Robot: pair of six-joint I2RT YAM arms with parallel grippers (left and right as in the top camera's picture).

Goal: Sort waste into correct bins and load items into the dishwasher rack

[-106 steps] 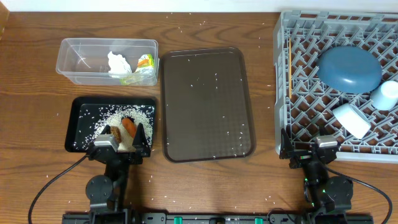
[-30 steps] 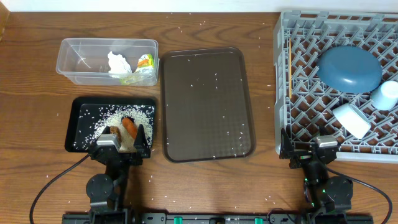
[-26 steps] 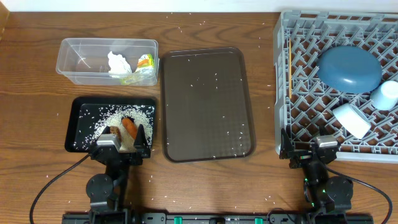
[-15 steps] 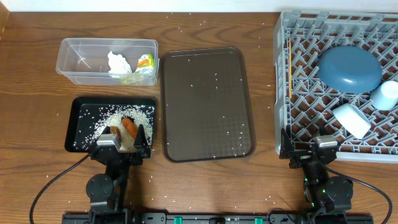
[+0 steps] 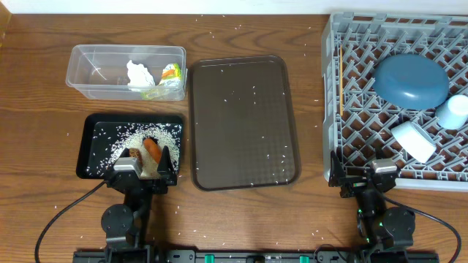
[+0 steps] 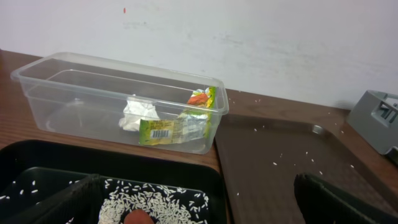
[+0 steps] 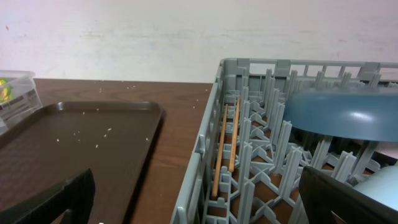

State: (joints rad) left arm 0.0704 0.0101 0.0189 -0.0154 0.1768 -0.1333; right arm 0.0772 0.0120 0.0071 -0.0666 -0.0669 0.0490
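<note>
1. Two bins sit ahead of the left jaws. The black tray (image 5: 91,146) lies directly in front, holding the carrot (image 5: 152,146), the brown lump (image 5: 135,155) and a heap of rice (image 5: 139,135). The clear tub (image 5: 95,58) beyond it holds the tissue (image 5: 139,74) and the wrapper (image 5: 170,73).
2. The rack (image 5: 351,109) stands just ahead of the right jaws. It carries the plate (image 5: 410,80), white cup (image 5: 414,140) and light blue cup (image 5: 453,111). The chopsticks (image 5: 341,80) lie along its side nearer the left jaws.
3. Left jaws and right jaws are both released, spread wide, grasping nothing.
4. The brown serving tray (image 5: 243,124) lies between and beyond both jaws, speckled with grains, as is the bench (image 5: 44,146).
</note>
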